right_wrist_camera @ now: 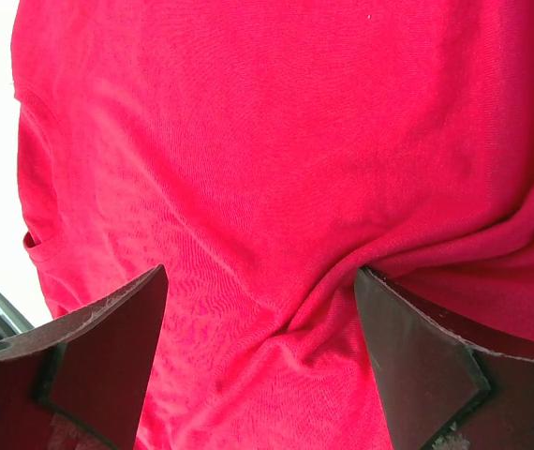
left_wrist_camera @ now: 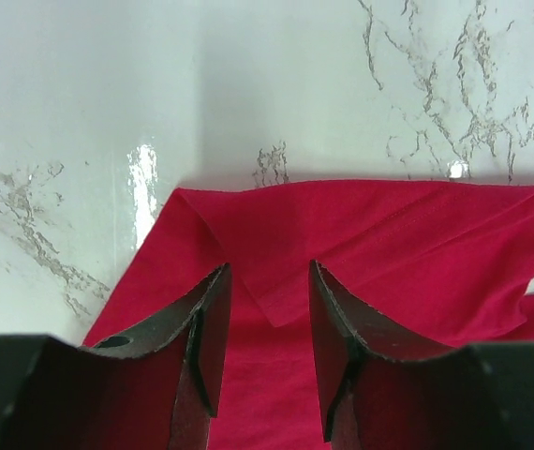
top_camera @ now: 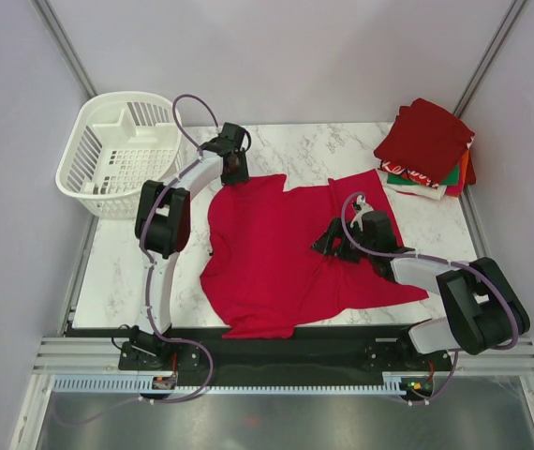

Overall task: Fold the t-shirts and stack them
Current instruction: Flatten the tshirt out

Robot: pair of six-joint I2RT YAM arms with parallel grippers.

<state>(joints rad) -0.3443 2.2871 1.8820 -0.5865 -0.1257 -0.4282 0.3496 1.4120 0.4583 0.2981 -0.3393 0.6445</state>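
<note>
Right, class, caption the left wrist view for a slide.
Open left fingers over a folded corner of the red t-shirt on a marble table.

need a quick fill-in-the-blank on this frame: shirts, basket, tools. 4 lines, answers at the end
1. The spread t-shirt on the marble table is bright ___.
2. The white slatted basket sits at the table's far ___ corner.
3. The folded shirt stack lies at the far ___ corner.
4. The left tool and the right tool, both over the spread t-shirt, are ___.

Missing words: red; left; right; open.
</note>
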